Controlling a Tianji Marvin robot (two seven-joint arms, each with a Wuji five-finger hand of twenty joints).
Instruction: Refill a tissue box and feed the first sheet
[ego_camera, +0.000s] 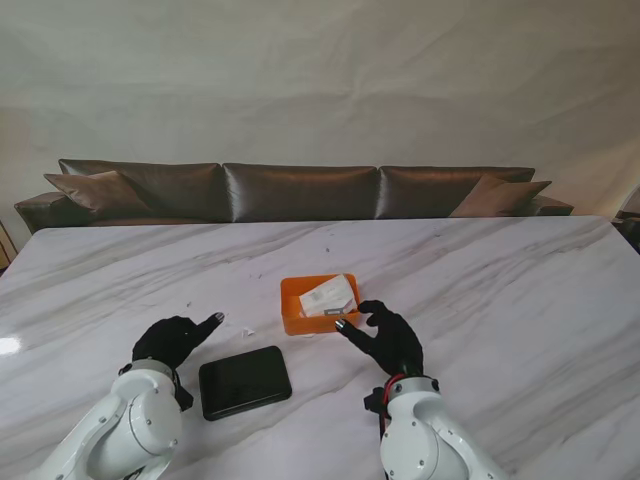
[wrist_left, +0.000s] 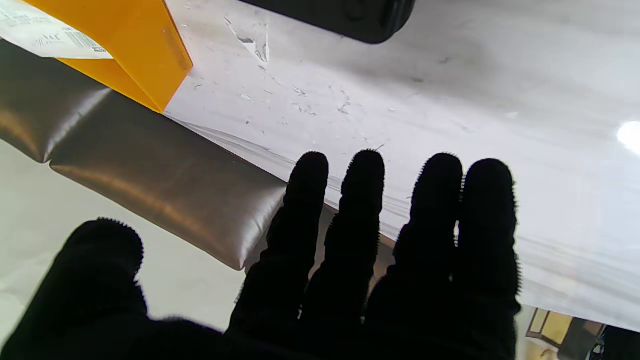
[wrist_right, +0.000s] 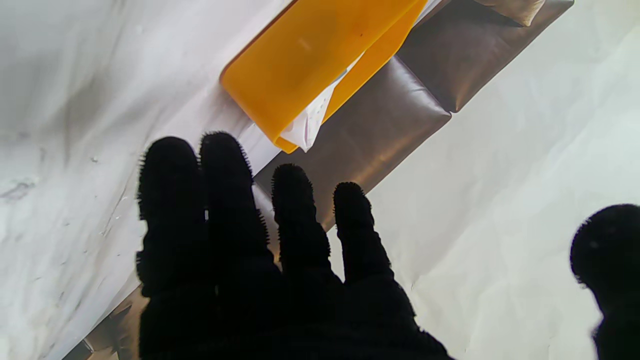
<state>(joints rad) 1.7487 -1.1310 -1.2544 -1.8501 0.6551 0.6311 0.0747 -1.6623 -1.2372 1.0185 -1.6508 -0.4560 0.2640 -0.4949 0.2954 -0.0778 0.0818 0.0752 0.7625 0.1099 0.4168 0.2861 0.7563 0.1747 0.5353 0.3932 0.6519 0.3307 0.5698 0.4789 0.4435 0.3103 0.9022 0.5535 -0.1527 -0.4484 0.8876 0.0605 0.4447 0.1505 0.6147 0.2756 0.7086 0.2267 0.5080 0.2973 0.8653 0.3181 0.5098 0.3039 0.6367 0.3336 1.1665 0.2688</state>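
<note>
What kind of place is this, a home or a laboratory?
Probably a staged living-room corner, not a real home. A brown leather sofa stands behind a white marble table, yet the wall behind is a creased pale backdrop sheet, which suggests a recording set.

Barcode and print on tissue pack (wrist_left: 47, 35) label; too small, blurred, unreadable.

orange box (ego_camera: 292, 310), blk lid (ego_camera: 244, 381) – white-grey marble table (ego_camera: 500, 290)

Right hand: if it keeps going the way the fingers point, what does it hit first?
Most likely the orange tissue box. The right hand is open, fingers aimed at the box's near right corner, nothing between them. Height over the table is unclear.
</note>
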